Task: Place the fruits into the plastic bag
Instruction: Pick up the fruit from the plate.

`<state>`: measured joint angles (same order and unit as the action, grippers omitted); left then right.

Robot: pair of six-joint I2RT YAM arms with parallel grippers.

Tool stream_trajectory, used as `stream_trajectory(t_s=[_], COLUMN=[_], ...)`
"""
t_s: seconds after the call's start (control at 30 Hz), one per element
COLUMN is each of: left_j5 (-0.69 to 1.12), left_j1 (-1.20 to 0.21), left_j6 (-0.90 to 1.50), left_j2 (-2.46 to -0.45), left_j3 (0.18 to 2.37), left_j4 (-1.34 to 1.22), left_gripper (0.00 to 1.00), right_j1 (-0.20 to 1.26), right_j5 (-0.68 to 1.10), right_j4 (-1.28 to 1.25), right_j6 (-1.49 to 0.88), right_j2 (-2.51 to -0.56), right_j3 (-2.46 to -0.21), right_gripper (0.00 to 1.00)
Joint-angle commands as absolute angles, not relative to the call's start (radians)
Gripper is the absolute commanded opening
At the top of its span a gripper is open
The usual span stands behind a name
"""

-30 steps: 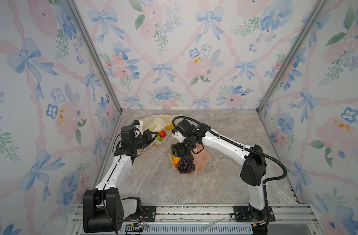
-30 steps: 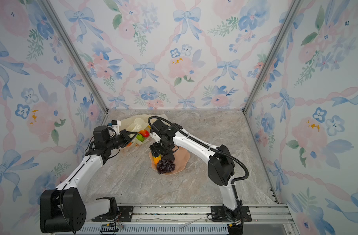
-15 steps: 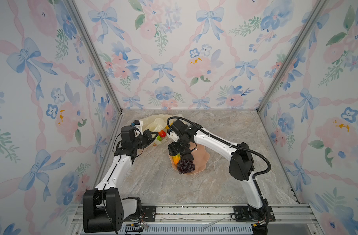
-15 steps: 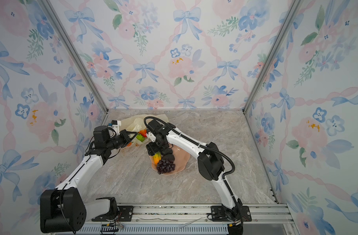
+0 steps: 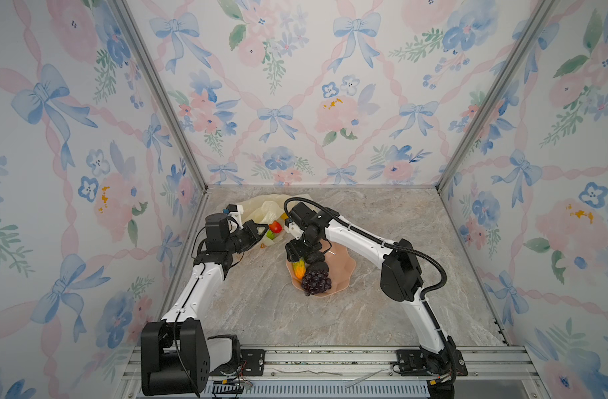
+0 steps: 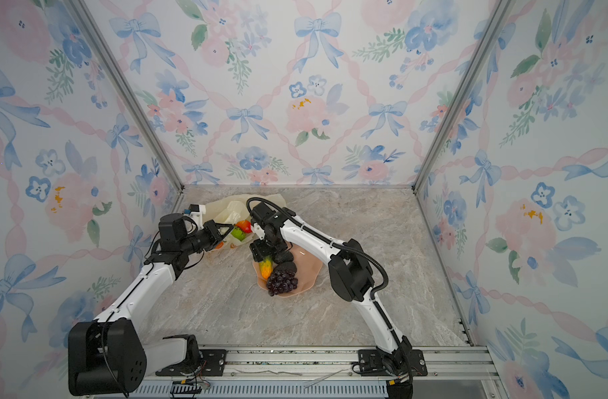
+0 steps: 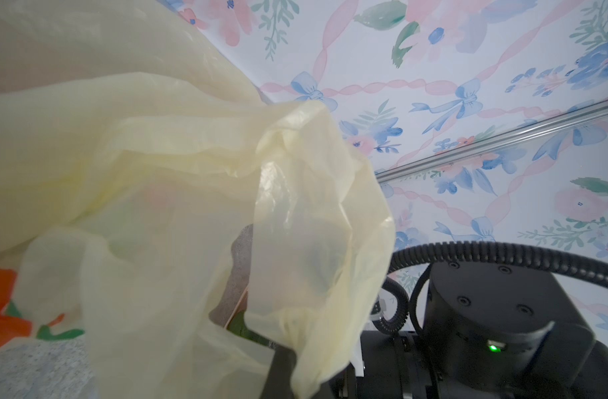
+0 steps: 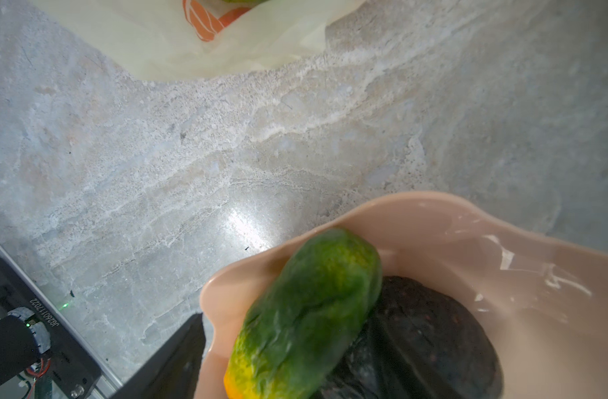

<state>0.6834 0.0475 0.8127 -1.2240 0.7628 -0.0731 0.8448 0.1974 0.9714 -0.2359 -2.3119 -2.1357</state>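
The left gripper (image 5: pixel 260 230) is clamping the thin rim film of the plastic bag (image 5: pixel 257 210). The bag is lying just beside the pink bowl (image 5: pixel 344 273), on the bowl's side toward the left arm. This grip is holding the bag mouth raised and facing the bowl so that fruit can pass in. A red-orange mango (image 5: pixel 275 226) and a green ball (image 5: pixel 270 235) are already sitting inside that mouth.

The right gripper (image 5: pixel 297 254) is hanging over the bowl edge nearest the bag, jaws parted and holding nothing. One finger (image 8: pixel 171 355) is standing outside the bowl wall, clear of the green-yellow fruit (image 8: pixel 306 311). That fruit is lying against a black avocado (image 8: pixel 426 338), and the grape bunch (image 5: pixel 316 281) is resting at the bowl's opposite edge. The green-yellow fruit is probably the next pick.

Compared with one second ago, the right gripper is standing nearer the bag-side edge, having left the bowl's middle, and its elbow has swung inward. The left arm, bag and bowl contents are unchanged.
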Motion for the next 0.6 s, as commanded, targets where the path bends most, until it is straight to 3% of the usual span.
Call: stream_trajectory(t_s=[0.0,0.3,0.57], left_j5=[0.708,0.708,0.707], left_j1=[0.054,0.054,0.054], left_j6=[0.795,0.796,0.801], left_j2=[-1.233,-1.229,-1.227], left_j3=[0.766,0.765,0.766], left_j4=[-0.069,-0.068,-0.068], left_gripper=[0.0,0.0,0.0], right_j1=[0.835,0.826,0.817], right_j5=[0.18,0.183,0.181], right_j4=[1.007,1.012,0.993], right_j6=[-0.251,-0.26,-0.272], right_j2=[-2.34,-2.363,-2.353], right_j3=[-2.174,-2.173,-2.151], right_gripper=[0.77,0.76,0.67])
